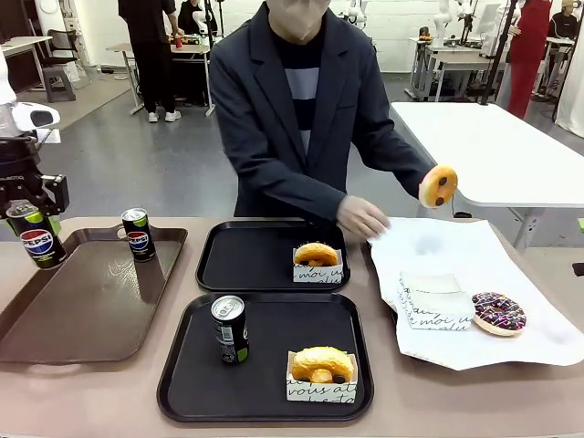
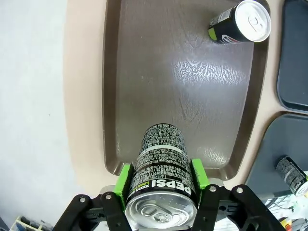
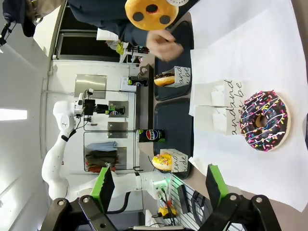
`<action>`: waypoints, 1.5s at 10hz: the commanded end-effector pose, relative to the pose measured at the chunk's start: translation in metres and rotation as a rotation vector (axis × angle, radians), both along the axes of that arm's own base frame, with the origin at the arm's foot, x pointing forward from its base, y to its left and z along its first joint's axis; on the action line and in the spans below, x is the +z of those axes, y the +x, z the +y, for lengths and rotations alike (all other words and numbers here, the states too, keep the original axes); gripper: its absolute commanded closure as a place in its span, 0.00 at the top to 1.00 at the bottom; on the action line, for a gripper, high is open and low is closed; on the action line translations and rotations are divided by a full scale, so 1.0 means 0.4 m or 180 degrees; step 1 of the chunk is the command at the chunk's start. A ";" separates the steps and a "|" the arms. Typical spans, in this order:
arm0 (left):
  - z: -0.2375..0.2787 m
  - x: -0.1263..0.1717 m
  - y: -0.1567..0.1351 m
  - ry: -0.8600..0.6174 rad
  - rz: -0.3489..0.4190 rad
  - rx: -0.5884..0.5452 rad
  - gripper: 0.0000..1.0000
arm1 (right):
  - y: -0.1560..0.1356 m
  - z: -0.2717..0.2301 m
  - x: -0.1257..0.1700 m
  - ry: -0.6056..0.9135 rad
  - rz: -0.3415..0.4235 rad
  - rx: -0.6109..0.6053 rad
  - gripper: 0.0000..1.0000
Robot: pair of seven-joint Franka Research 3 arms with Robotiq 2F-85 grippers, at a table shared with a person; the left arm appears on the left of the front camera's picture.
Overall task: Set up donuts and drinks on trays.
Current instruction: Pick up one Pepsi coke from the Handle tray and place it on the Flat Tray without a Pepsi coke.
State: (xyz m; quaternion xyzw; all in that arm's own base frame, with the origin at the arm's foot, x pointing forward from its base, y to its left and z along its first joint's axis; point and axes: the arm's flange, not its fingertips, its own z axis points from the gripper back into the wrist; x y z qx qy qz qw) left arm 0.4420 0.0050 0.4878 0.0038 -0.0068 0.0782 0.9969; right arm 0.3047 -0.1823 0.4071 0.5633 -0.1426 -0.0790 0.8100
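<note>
While the right gripper (image 3: 160, 187) hangs with fingers spread wide by the white paper (image 1: 474, 265) and its sprinkled chocolate donut (image 1: 498, 313), the near tray (image 1: 274, 328) holds an upright can (image 1: 229, 328) and a glazed donut (image 1: 320, 365) in its sleeve. The left gripper (image 2: 161, 180) pinches a Pepsi can (image 1: 36, 237) above the brown tray (image 1: 82, 310) — a second can (image 1: 138, 234) stands there. Beyond, the far tray (image 1: 246, 265) carries one sleeved donut (image 1: 317, 255) — the person (image 1: 301, 119) holds up a yellow donut (image 1: 439, 185).
</note>
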 end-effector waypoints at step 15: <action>-0.570 -0.095 0.036 -0.0178 -0.0030 -0.1799 0.59 | 0.004 0.000 -0.001 0.0052 -0.0060 -0.0004 1.00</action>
